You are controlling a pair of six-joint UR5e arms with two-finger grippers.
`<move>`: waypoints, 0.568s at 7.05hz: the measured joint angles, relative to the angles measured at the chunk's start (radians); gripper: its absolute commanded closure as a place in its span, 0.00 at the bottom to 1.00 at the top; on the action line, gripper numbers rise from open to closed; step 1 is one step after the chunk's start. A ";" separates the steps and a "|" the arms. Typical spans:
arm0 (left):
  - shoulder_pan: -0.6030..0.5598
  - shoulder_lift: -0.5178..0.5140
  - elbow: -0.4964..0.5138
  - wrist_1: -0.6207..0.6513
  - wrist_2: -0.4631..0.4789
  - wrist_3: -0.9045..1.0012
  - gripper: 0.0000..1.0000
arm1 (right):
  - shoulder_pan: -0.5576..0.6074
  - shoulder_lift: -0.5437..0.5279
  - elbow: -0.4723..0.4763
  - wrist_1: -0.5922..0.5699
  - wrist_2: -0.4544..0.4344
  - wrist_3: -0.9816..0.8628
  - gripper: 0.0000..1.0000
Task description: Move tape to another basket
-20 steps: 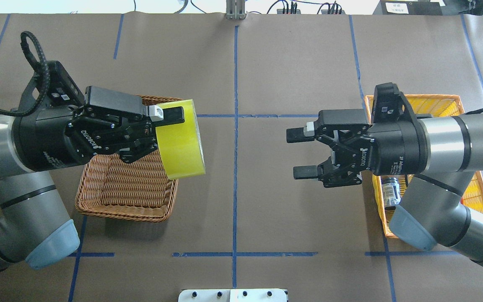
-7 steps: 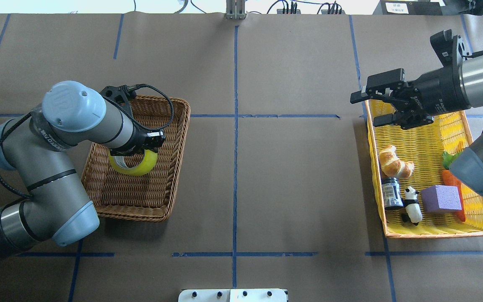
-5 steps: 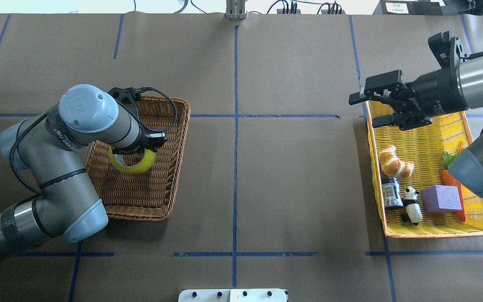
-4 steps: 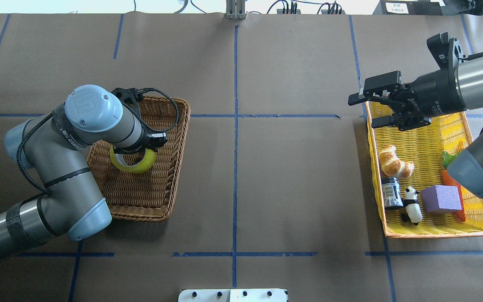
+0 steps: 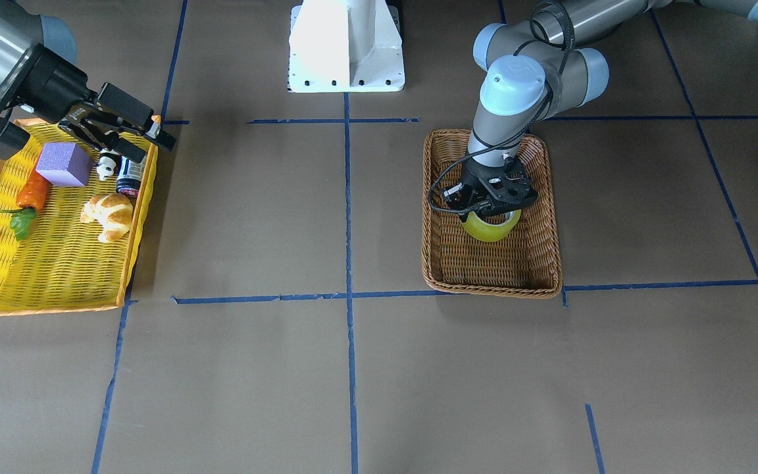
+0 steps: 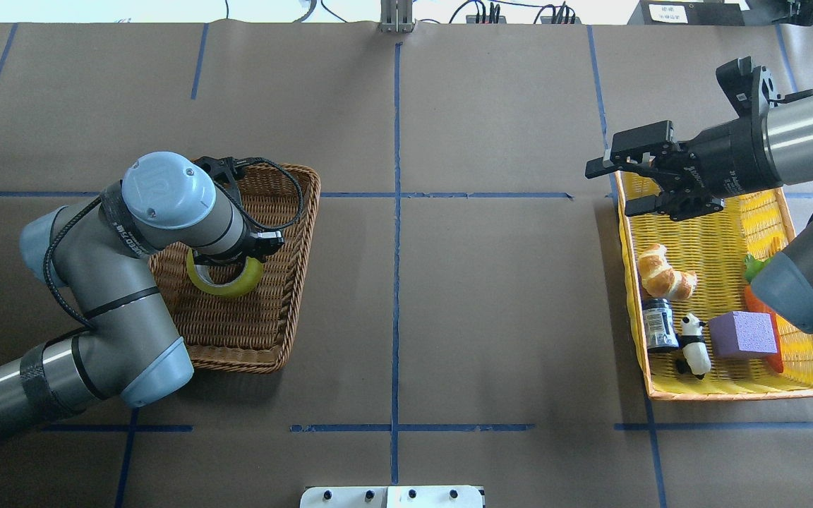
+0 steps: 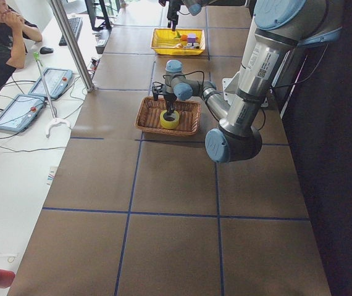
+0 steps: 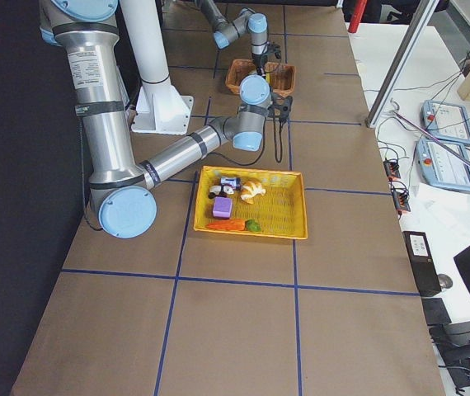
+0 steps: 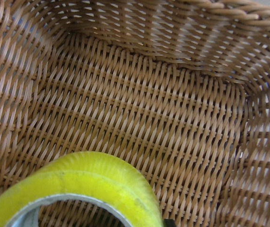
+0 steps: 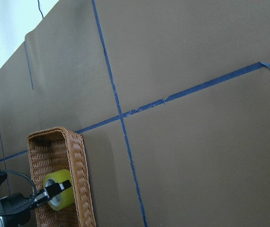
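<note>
Left gripper [image 5: 491, 203] points down, its jaws clamped on the wall of the tape [image 5: 492, 228], which sits just beneath it inside the basket [image 5: 492, 288]; right gripper [image 6: 610, 188], jaws apart, hovers over the yellow tray [image 6: 731, 392] corner

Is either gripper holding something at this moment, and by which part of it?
The left gripper seems to hold the tape by its wall, one finger outside the roll, low in the basket. The right gripper is open and empty.
</note>
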 measured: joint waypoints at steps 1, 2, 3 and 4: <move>-0.006 0.000 -0.008 0.011 0.000 0.041 0.12 | 0.001 0.000 0.000 0.000 0.000 0.000 0.00; -0.028 0.003 -0.040 0.045 -0.003 0.094 0.01 | 0.004 -0.001 -0.001 0.000 0.000 -0.001 0.00; -0.069 0.007 -0.112 0.102 -0.007 0.162 0.00 | 0.014 -0.004 -0.004 -0.005 0.001 -0.008 0.00; -0.122 0.015 -0.209 0.177 -0.016 0.245 0.00 | 0.035 -0.014 -0.006 -0.031 0.006 -0.047 0.00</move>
